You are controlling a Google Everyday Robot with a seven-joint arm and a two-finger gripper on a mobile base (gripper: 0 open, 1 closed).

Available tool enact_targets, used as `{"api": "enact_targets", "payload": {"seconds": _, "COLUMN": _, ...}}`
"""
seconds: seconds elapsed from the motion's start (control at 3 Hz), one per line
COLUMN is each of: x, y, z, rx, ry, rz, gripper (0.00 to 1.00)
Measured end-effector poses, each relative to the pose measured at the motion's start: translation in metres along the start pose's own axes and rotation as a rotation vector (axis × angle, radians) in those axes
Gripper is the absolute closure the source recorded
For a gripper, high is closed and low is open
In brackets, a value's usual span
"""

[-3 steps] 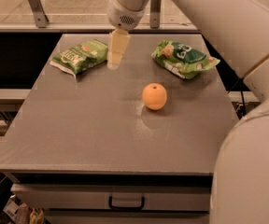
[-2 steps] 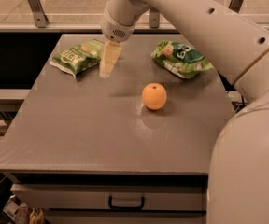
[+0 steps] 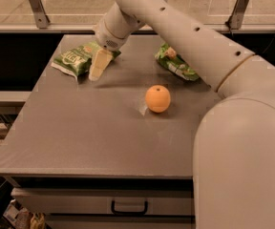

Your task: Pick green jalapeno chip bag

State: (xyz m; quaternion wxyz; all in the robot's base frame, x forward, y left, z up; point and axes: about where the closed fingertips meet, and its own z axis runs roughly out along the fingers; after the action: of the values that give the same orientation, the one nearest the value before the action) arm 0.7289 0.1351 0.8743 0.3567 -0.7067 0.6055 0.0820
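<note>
The green jalapeno chip bag (image 3: 76, 58) is a small light-green bag with a white label patch. It lies at the far left of the grey table (image 3: 94, 132). My gripper (image 3: 98, 67) hangs from the white arm and points down at the bag's right end, close over it. Its pale fingers are still above the table, at the bag's right end.
A second green bag with teal and white patches (image 3: 175, 62) lies at the far right, partly behind my arm. An orange (image 3: 157, 98) sits mid-table. My big white arm fills the right foreground. A drawer with a handle (image 3: 129, 207) is under the table front.
My gripper has moved left and down, from beside the bag toward its right end. The bag, the orange and the other bag lie where they were.
</note>
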Motion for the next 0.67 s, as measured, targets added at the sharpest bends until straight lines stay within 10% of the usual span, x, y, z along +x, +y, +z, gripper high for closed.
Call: {"api": "enact_targets", "payload": {"seconds": 0.67, "x": -0.007, "y": -0.023, "z": 0.022, "rx": 0.026, "ry": -0.064, "rz": 0.038, "gripper": 0.08}}
